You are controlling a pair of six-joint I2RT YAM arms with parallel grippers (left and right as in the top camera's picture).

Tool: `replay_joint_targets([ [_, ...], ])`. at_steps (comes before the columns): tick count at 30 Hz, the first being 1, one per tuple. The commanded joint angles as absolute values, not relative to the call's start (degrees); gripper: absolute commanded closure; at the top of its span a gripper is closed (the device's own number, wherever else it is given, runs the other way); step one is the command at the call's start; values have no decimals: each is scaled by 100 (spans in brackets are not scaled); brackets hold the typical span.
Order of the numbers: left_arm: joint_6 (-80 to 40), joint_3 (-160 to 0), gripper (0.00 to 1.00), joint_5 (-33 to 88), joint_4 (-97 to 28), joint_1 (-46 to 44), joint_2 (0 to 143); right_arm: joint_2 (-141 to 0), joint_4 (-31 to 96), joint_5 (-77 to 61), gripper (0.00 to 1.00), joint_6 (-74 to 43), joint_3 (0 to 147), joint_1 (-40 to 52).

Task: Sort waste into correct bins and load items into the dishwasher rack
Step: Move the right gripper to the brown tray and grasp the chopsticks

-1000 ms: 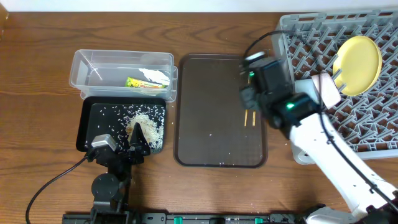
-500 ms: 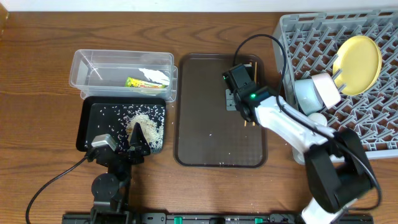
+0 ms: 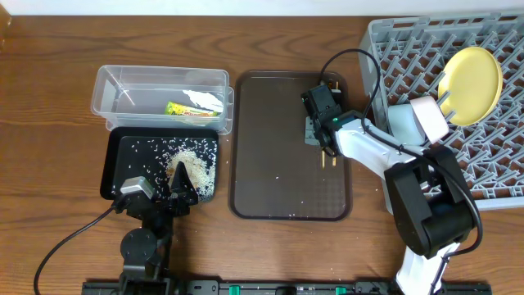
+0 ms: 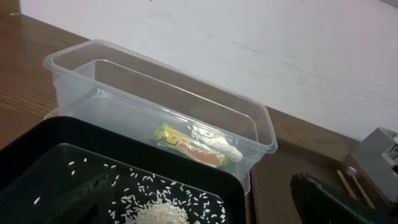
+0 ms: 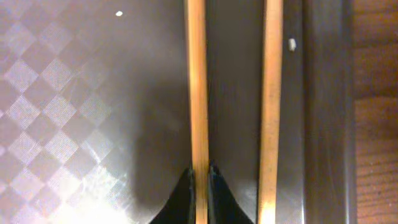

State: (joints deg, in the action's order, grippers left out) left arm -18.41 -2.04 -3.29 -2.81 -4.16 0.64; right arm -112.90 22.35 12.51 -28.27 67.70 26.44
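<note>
The right fingers (image 5: 221, 202) are down on the dark brown serving tray (image 3: 278, 164), close to its right-hand rim. There the chopsticks (image 5: 270, 93) lie side by side on the tray floor, parallel to the rim and a little apart from each other. In the wrist view the two fingertips are drawn in to a narrow slot on either side of the stick farther from the rim. They seem to pinch it, though the contact sits at the very bottom of the picture and is hard to confirm. The other stick lies free just beside them.

The left fingers (image 4: 336, 199) are spread wide with nothing between them but air. They hang high over the near end of the black tray (image 3: 123, 160), where the rice grains (image 3: 195, 164) are heaped and scattered.

Just behind that tray stands the clear tub (image 3: 110, 94), with the snack wrapper (image 3: 192, 107) and its white paper scrap lying inside.

On the right of the desk (image 3: 49, 98) sits the grey rack (image 3: 491, 156). The yellow plate (image 3: 471, 86) stands tilted in it. The white bowl (image 3: 430, 119) and the light-blue bowl (image 3: 401, 123) rest against each other at the rack's left side.
</note>
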Motion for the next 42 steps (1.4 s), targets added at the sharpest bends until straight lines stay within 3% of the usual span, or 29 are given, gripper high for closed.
replay_joint_targets([
  [1, -1892, -23, 6, -342, -377, -377, 30, -11371, 2381, 825, 99, -2864, 6707, 2589],
  [11, -1892, -23, 6, -342, -377, -377, 30, -9216, 3087, 725, 99, -1767, 6711, 2121],
  [19, -1892, -23, 6, -342, -377, -377, 30, -7771, 3306, 727, 99, -148, 6711, 768],
  [25, -1892, -23, 6, -342, -377, -377, 30, -7758, 3194, 727, 99, 1177, 6709, -377],
  [37, -1892, -23, 6, -342, -377, -377, 30, -8842, 2882, 701, 99, 1931, 6707, -1492],
  [38, -1892, -23, 6, -342, -375, -377, 30, -8912, 2895, 703, 93, 1986, 6707, -1466],
  [40, -1892, -23, 6, -342, -377, -377, 30, -8921, 2888, 703, 56, 1986, 6707, -1393],
  [42, -1892, -23, 6, -342, -377, -377, 30, -8796, 2869, 701, 51, 1973, 6720, -1269],
])
